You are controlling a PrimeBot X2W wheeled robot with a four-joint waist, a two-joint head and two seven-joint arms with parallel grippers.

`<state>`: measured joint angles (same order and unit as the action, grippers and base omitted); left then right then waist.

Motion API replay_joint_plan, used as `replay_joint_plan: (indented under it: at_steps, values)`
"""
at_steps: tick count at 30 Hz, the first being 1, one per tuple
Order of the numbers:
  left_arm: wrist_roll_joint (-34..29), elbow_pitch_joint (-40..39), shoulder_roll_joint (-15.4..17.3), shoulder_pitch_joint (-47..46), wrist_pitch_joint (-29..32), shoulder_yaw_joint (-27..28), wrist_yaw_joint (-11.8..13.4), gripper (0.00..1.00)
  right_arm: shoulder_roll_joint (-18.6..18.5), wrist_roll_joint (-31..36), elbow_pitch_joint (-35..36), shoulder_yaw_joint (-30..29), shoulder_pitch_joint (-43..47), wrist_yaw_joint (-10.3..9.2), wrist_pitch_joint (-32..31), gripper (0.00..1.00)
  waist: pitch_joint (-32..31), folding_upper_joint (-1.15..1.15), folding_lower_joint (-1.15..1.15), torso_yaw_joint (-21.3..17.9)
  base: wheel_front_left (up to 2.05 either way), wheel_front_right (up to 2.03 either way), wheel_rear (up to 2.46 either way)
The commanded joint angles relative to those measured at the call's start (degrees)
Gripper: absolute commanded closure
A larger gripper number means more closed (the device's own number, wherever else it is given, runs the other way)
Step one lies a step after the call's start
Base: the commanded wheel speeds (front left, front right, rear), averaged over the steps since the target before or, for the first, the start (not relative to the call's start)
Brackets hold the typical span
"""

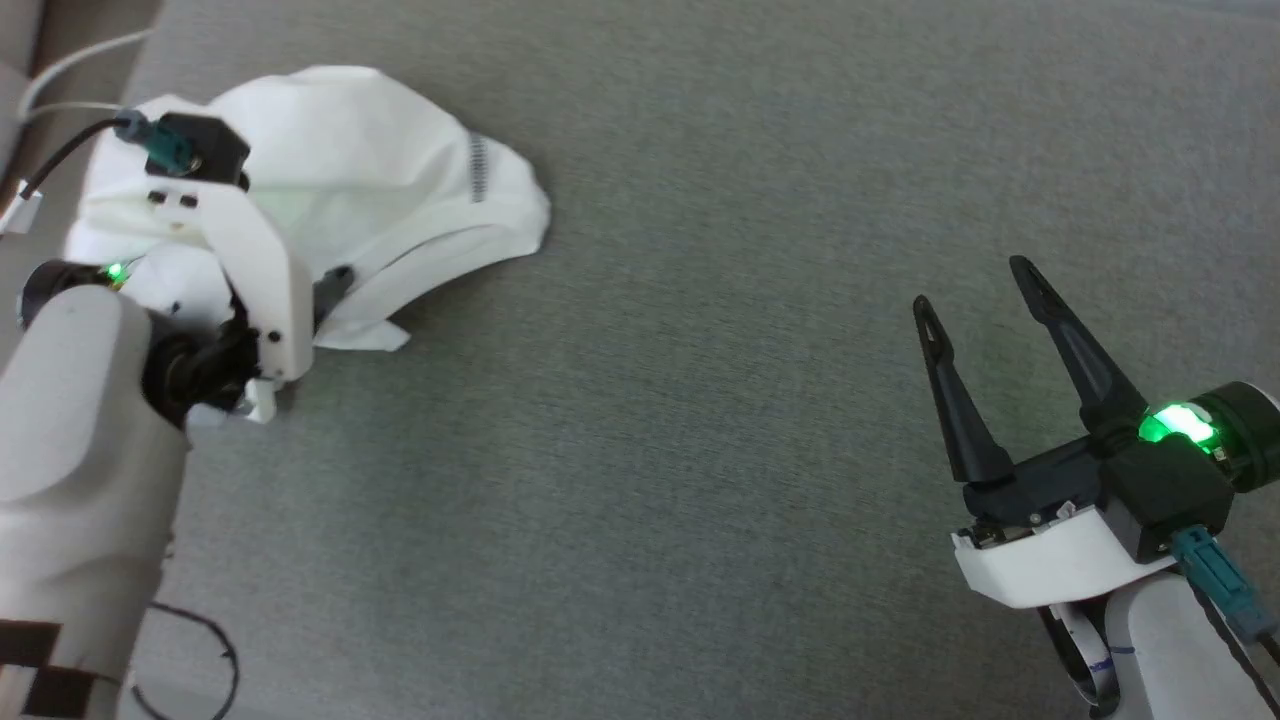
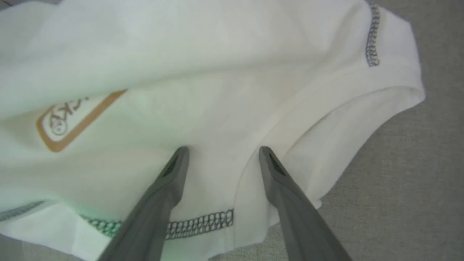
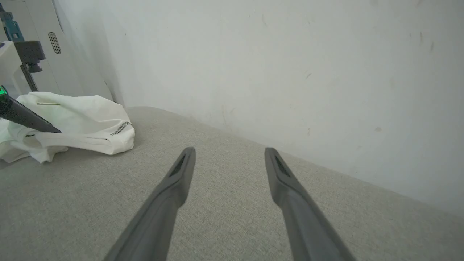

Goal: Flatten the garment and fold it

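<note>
Standing wide open and empty at the crumpled garment, the left gripper; the right gripper likewise, well apart over grey upholstery. Left wrist view reveals a tan-bordered label.

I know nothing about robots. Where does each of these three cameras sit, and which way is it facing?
Head view: on the head, facing down at the grey fabric surface and crumpled white T-shirt; shows the pale left forearm and the open right gripper.
Left wrist view: on the left wrist, facing along the open left gripper, close over the T-shirt's label and zigzag seam.
Right wrist view: on the right wrist, facing across the surface toward a pale wall; own fingers show.
Shared: all three show the T-shirt.
</note>
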<state>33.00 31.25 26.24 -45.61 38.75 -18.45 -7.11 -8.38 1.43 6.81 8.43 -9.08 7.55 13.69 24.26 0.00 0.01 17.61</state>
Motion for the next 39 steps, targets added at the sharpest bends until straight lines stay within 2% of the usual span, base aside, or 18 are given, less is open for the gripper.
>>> replay_joint_plan:
  at_steps: [1, 5, 6, 7, 8, 11, 14, 23, 27, 33, 39]
  values:
    - [0.7, 0.6, 1.1, -0.4, 1.0, -0.6, -0.4, 0.00, 0.2, -0.1, 0.3, -0.1, -0.7, -0.06, 0.3, 0.00, 4.3, 0.00, -0.01, -4.3, 0.00, 0.00, 0.00]
    - [4.0, 3.0, 3.4, 0.6, 5.9, -2.9, -0.4, 0.00, 0.5, -0.1, -0.2, -0.4, -1.0, -0.06, 0.7, 0.00, 4.9, 0.00, -0.01, -5.3, 0.00, 0.00, 0.00]
    - [5.1, 3.6, 3.5, 1.1, 7.2, -3.0, -0.4, 0.20, 0.6, -0.1, -0.3, -0.5, -1.1, -0.06, 0.8, 0.00, 4.8, 0.00, -0.01, -5.5, 0.00, 0.00, 0.00]
    - [6.2, 4.0, 3.6, 1.5, 8.3, -3.1, -0.4, 0.80, 0.7, -0.1, -0.5, -0.6, -1.1, -0.06, 0.8, 0.00, 4.6, 0.00, -0.01, -5.6, 0.00, 0.00, 0.00]
    - [7.2, 4.2, 3.6, 1.8, 8.8, -3.1, -0.4, 1.00, 0.8, -0.2, -0.7, -0.8, -1.1, -0.06, 0.9, 0.00, 4.4, 0.00, -0.01, -5.6, 0.00, 0.00, 0.00]
    - [9.2, 4.2, 4.0, 2.3, 7.8, -2.3, -0.4, 1.00, 1.0, -0.2, -1.6, -1.3, -1.0, -0.06, 1.1, 0.00, 2.8, 0.00, -0.01, -5.5, 0.00, 0.00, 0.00]
    - [9.3, 3.9, 4.7, 2.2, 3.9, -0.8, -0.3, 1.00, 1.1, 0.1, -2.4, -1.5, -0.9, -0.06, 1.2, 0.00, 0.4, 0.00, -0.01, -5.2, 0.00, 0.00, 0.00]
    - [4.5, -2.4, 7.4, 1.4, -15.9, 3.5, 2.2, 1.00, 3.2, -0.1, -4.1, -3.8, 1.2, -0.06, 1.3, 0.00, -9.6, 0.00, -0.01, -5.2, 0.00, 0.00, 0.00]
    - [2.0, -6.8, 7.9, 1.1, -23.8, 4.2, 2.6, 1.00, 4.5, -0.4, -4.9, -7.4, 2.5, -0.06, 1.3, 0.00, -13.6, 0.00, -0.01, -6.1, 0.00, 0.00, 0.00]
    - [-1.6, -14.1, 7.6, 0.4, -30.5, 2.5, 2.3, 1.00, 5.4, -0.5, -6.0, -8.7, 4.1, -0.06, 1.3, 0.00, -18.4, 0.00, -0.01, -9.4, 0.00, 0.00, 0.00]
    - [-4.2, -21.0, 4.6, -1.6, -34.4, -0.8, 1.9, 1.00, 5.5, -2.2, -6.8, -8.0, 5.2, -0.06, 1.3, 0.00, -21.4, 0.00, -0.01, -15.3, 0.00, 0.00, 0.00]
